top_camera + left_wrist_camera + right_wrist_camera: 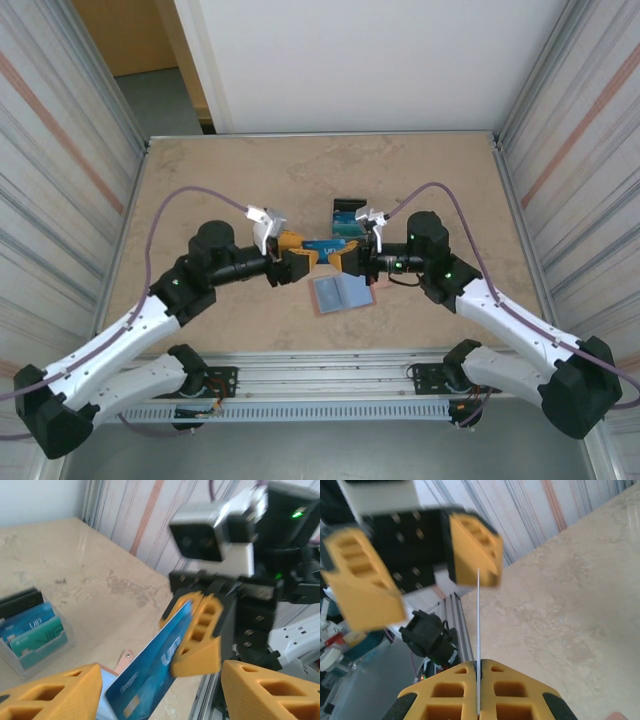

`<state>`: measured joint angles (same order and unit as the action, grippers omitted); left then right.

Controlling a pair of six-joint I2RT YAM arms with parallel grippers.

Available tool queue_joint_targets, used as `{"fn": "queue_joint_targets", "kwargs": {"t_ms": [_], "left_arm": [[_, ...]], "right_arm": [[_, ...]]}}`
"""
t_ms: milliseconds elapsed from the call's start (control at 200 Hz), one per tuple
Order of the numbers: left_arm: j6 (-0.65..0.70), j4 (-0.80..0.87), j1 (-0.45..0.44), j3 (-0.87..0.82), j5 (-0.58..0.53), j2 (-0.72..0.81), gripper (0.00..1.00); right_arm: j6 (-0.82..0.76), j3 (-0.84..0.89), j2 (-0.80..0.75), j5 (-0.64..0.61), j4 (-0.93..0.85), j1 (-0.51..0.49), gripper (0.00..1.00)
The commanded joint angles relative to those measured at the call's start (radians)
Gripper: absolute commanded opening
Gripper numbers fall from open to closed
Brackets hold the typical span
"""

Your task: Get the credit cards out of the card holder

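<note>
Blue credit card (165, 647) clamped in the right claw (477, 667), up off the worktop (220, 180)
Right claw's fingers pressed shut on one end of the card; left claw (160, 680) released, fingers spread to either side of the other end. Open and flat on the worktop just below the two claws, the card holder (340, 293), light-blue panels up. Beyond the claws, a clear upright stand (35, 635) with more blue and teal cards slotted in
</note>
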<state>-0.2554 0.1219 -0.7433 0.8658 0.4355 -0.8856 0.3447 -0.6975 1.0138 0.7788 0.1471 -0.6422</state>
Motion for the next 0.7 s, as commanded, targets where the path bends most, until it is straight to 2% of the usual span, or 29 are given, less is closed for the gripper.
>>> {"fn": "queue_joint_targets", "kwargs": {"t_ms": [0, 230, 321, 601, 697], "left_arm": [[0.225, 0.243, 0.004, 0.133, 0.063, -0.018, 0.65], [0.394, 0.417, 0.004, 0.269, 0.126, -0.161, 0.59], [0.424, 0.442, 0.004, 0.306, 0.148, -0.216, 0.54], [0.484, 0.479, 0.004, 0.369, 0.195, -0.338, 0.49], [0.502, 0.489, 0.004, 0.381, 0.226, -0.364, 0.41]], "right_arm": [[-0.116, -0.06, -0.017, -0.002, -0.177, -0.005, 0.0], [-0.157, -0.093, -0.018, 0.026, -0.243, -0.008, 0.0], [-0.164, -0.1, -0.018, 0.028, -0.253, -0.008, 0.0], [-0.176, -0.109, -0.047, 0.036, -0.273, -0.007, 0.0], [-0.182, -0.108, -0.053, 0.036, -0.277, -0.007, 0.0]]}}
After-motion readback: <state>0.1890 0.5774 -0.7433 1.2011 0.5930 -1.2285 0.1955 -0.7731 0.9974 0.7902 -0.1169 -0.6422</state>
